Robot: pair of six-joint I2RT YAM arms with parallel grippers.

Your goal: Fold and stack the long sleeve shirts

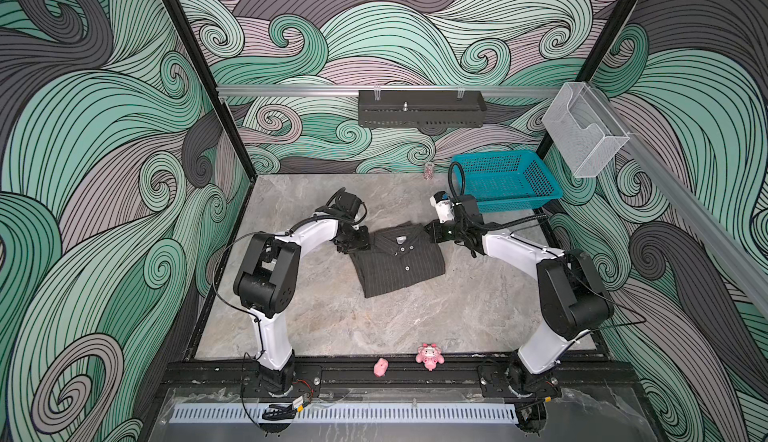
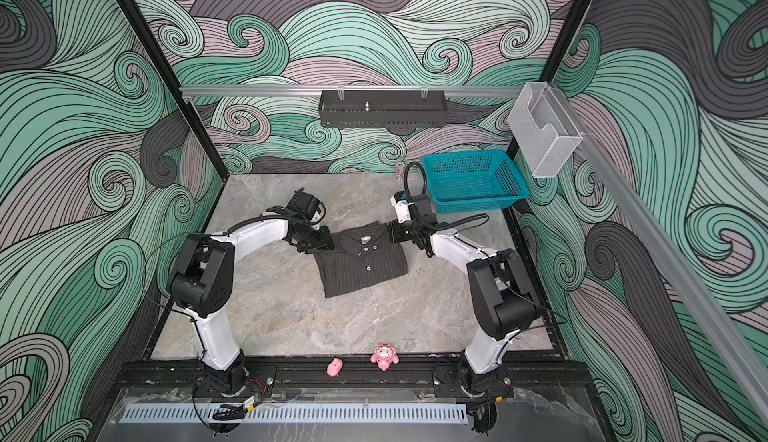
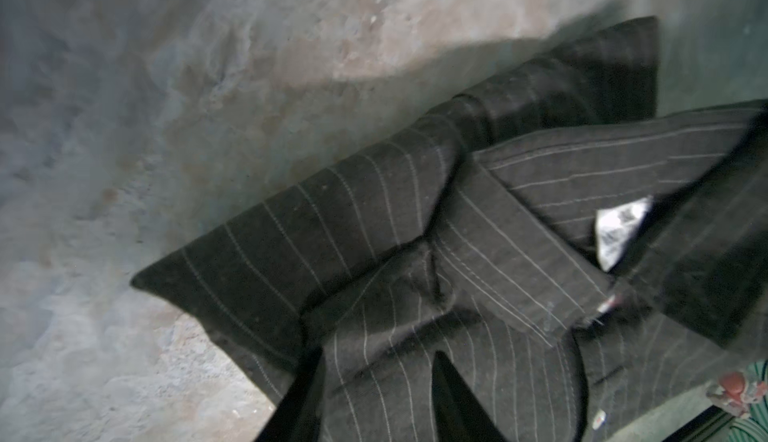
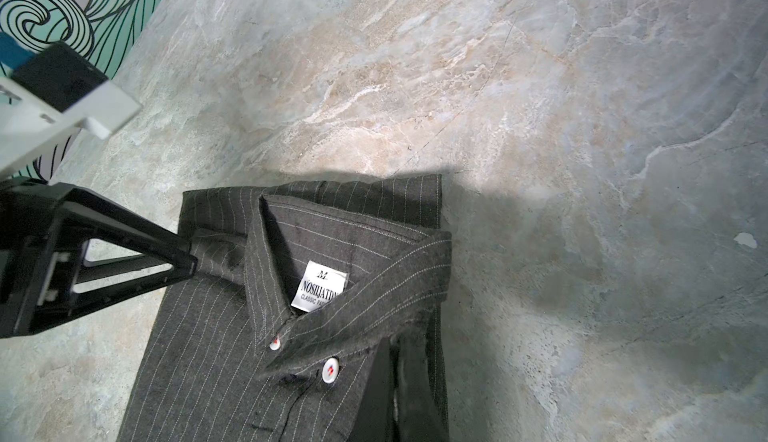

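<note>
Jaws on our left gripper (image 1: 365, 243) stand apart, with a fold of the dark pinstriped shirt (image 1: 399, 261) lying between them at its left shoulder. Those on our right gripper (image 1: 430, 232) are pressed together on the garment's opposite shoulder edge. We see the shirt folded into a compact rectangle, collar toward the back wall and buttons up, resting flat near the middle of the grey marbled tabletop (image 1: 415, 327). Our right wrist view shows a white neck label (image 4: 319, 290) inside the collar. A teal basket (image 1: 505, 178) sits in the far right corner, well apart from the shirt. A pink plush toy (image 1: 429, 356) and a smaller pink figure (image 1: 380, 367) lie on the front rail.
</note>
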